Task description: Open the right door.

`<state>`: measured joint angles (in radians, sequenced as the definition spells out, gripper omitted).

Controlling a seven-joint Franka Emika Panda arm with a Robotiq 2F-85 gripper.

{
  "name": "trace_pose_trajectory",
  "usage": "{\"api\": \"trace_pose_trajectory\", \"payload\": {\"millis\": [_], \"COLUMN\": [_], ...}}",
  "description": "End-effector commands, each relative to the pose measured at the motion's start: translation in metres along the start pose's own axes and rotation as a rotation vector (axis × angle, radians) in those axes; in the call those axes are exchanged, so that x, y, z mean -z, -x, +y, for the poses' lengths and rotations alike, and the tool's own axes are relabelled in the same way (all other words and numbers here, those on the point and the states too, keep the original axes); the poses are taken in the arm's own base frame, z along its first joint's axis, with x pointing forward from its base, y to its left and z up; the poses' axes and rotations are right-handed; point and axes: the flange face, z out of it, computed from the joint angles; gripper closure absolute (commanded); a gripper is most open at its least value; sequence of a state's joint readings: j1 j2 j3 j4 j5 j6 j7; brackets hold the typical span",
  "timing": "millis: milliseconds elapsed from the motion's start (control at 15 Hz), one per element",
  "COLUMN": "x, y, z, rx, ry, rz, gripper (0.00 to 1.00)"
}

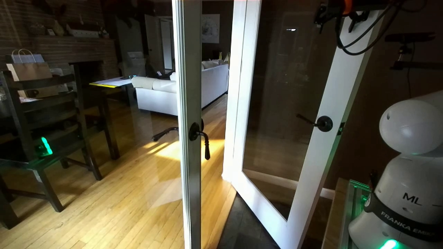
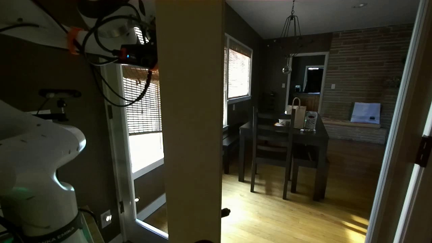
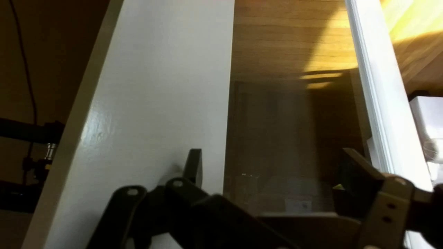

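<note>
Nearest, in the wrist view: gripper [image 3: 273, 155] spread wide, holding nothing, one finger [image 3: 192, 164] close over the stile [image 3: 162, 93] of the right door [image 1: 282, 117]; touching or barely clear, impossible to tell. Already well ajar, angled out toward the robot base [image 1: 391, 197]. Judged to be at the stage of pushing wider, with no need of the lever handle [image 1: 324, 123]. Calls next for steady sideways pressure on the stile, never on the glass pane [image 3: 277, 114], then backing clear. In an exterior view, fingers lost behind that same stile [image 2: 192, 118]; in both exterior views, top of the door out of frame. Farther off: a matching glass door [image 1: 190, 83], best left alone, with a pane hard to make out. Farthest: a white sofa [image 1: 214, 83], partly covered by that door, with much of the background too dim to read.
</note>
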<state>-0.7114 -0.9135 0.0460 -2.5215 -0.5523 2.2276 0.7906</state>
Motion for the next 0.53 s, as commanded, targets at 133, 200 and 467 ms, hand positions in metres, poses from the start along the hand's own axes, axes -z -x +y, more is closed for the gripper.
{"api": "trace_pose_trajectory", "payload": {"millis": [133,200,467], "x": [0.036,0.045,0.075], "y": [0.044,0.06,0.117], "z": [-0.049,-0.063,-0.101], "rx": [0.192,0.229,0.387], "ry": [-0.152,-0.172,-0.232], "rz": [-0.106,-0.155,-0.325], "gripper": [0.0,0.0,0.0]}}
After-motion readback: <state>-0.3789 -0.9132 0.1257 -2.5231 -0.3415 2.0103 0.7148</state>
